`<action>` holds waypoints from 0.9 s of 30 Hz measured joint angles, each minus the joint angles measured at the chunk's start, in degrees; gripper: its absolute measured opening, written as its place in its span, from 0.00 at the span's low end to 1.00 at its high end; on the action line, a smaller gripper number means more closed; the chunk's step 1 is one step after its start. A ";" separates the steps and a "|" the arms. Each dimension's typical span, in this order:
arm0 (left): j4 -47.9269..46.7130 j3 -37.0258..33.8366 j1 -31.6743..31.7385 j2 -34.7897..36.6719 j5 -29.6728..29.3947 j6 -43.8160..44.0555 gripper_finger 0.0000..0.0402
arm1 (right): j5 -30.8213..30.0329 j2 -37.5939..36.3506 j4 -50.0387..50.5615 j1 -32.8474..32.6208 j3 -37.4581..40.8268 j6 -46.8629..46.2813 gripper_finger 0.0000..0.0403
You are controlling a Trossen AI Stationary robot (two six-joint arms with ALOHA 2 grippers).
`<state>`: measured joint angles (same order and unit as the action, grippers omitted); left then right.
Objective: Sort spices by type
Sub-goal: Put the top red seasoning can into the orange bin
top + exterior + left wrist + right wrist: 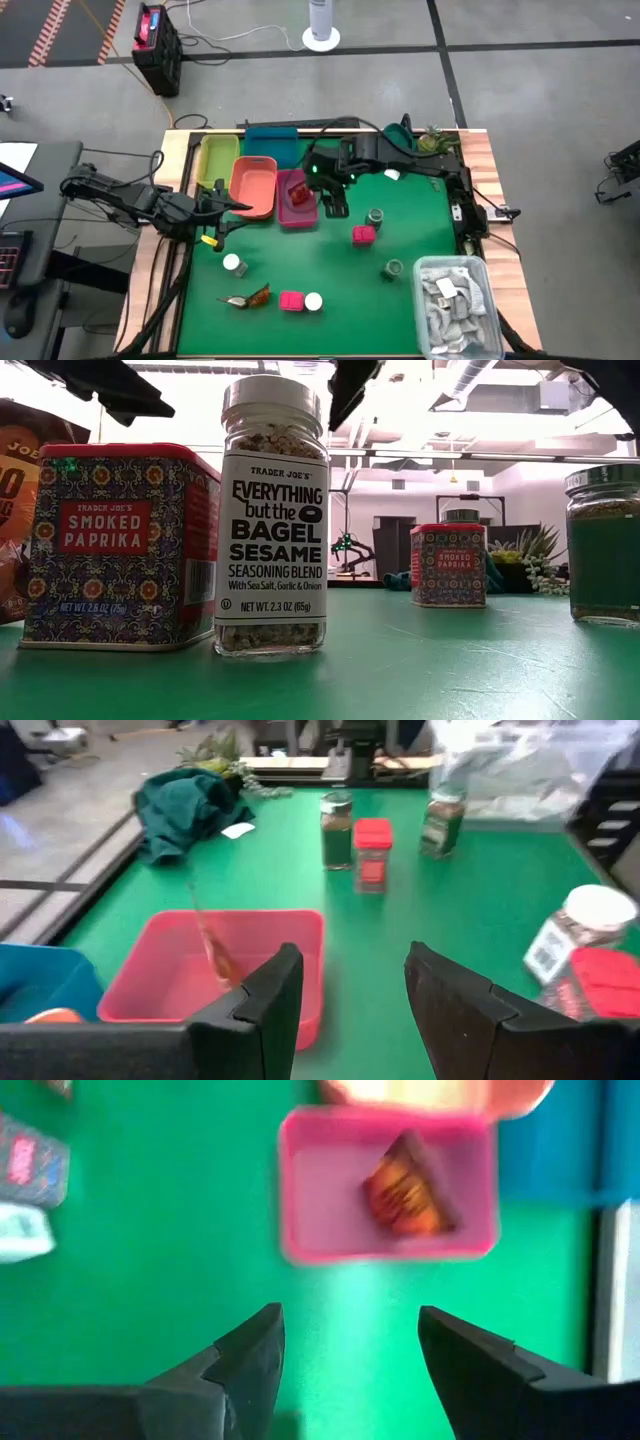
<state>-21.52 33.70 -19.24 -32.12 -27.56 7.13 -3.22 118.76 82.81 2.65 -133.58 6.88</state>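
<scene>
I'm hovering my right gripper (pixel 345 1355) just off the near rim of the pink bin (pixel 298 214), fingers spread wide and holding nothing, and I'm looking down at one reddish-brown sachet (pixel 405 1188) already lying inside it. My left gripper (pixel 345 995) is waiting at the table's left edge beside the orange bin (pixel 253 186), also spread and empty. I'm counting what's left on the green mat (pixel 330 270): a smoked paprika tin (pixel 364 235) and a green-topped jar (pixel 375 217) just ahead of me, another green-topped jar (pixel 393 268) nearer the clear tub of grey cloths, then a second sachet (pixel 250 297), a second tin (pixel 291 301) and two white-topped jars (pixel 313 301) toward the front left. I'm judging the tins stiff and light, best squeezed across flat sides; the glass jars heavier and slick, so I'm favouring the ribbed cap; the sachets limp and crinkly, best pinched at a raised edge
</scene>
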 joint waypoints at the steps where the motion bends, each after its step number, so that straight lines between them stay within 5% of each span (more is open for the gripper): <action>1: -0.22 -0.07 -0.38 -0.02 -1.36 -0.70 0.42 | -0.93 0.01 1.35 -1.00 0.03 -1.61 0.65; 9: 2.96 -0.07 -5.19 0.81 -3.80 -3.93 0.42 | -4.11 -0.58 0.05 -7.53 5.88 -7.79 0.65; 20: 9.67 -5.01 -12.86 0.63 -12.89 0.65 0.42 | -4.77 -15.57 -23.40 -9.22 41.93 -12.11 0.65; 27: 9.26 -5.06 -13.03 0.59 -14.24 5.68 0.42 | -6.53 -21.32 -28.84 -9.23 55.12 -13.24 0.65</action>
<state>-12.25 28.64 -32.27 -31.53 -41.80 12.81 -9.75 97.44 53.97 -6.58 -78.46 -6.36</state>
